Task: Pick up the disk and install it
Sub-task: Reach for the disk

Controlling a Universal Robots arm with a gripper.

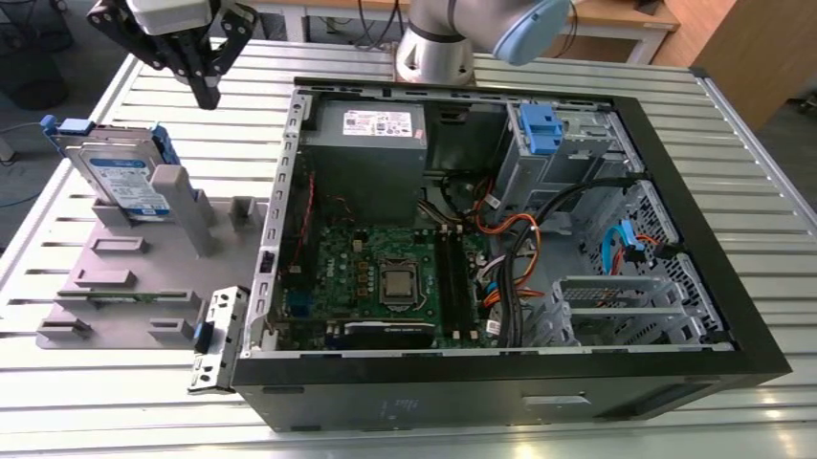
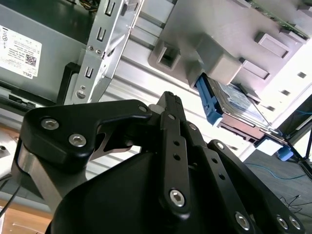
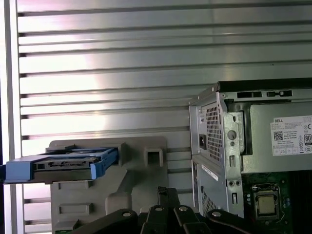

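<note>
Behind grey post [image 1: 191,215], disk [image 1: 121,177] partly hidden

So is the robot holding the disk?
No, the disk stands in its grey holder, and the gripper hangs apart from it with nothing in it.

Exterior view: high, oblique, over open black computer case [image 1: 447,392] on slatted metal table [image 1: 115,411]. Both wrist views: nearer, sharing blue-framed silver disk [image 2: 234,105] [image 3: 63,163].
</note>
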